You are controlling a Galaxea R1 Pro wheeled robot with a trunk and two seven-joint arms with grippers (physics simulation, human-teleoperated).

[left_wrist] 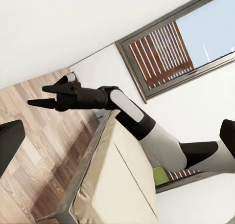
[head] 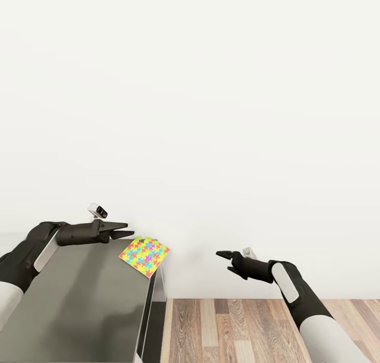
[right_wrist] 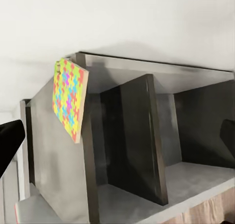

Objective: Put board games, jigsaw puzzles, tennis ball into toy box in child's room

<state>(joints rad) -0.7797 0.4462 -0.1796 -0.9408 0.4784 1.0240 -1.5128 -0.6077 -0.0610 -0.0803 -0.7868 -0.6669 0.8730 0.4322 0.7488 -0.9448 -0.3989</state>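
- The left gripper (head: 126,230) hovered over the far end of the dark grey cabinet top (head: 79,294), its jaws spread wide and empty.
- A jigsaw puzzle (head: 143,255) lay on the far right corner of that top, just ahead of the left gripper's fingertips and slightly to their right, not touching them. One edge of it jutted past the cabinet's side.
- In the right wrist view the same jigsaw puzzle (right_wrist: 69,98) showed as a thin square of yellow, blue, pink and green pieces, overhanging the edge of the cabinet top (right_wrist: 54,160); below the top the cabinet had open dark shelf compartments (right_wrist: 132,141).
- The right gripper (head: 224,260) hung in the air over the wood-plank floor (head: 237,326), well apart from the cabinet and the puzzle, its jaws spread and holding nothing.
- The left wrist view caught the right gripper (left_wrist: 41,96) from the side, its two dark fingers open, with nothing between them.
- Behind that arm in the same view stood a bed (left_wrist: 122,185) with a beige mattress and a grey frame, and a dark-framed window (left_wrist: 171,48) with slatted blinds in the white wall (head: 211,115).
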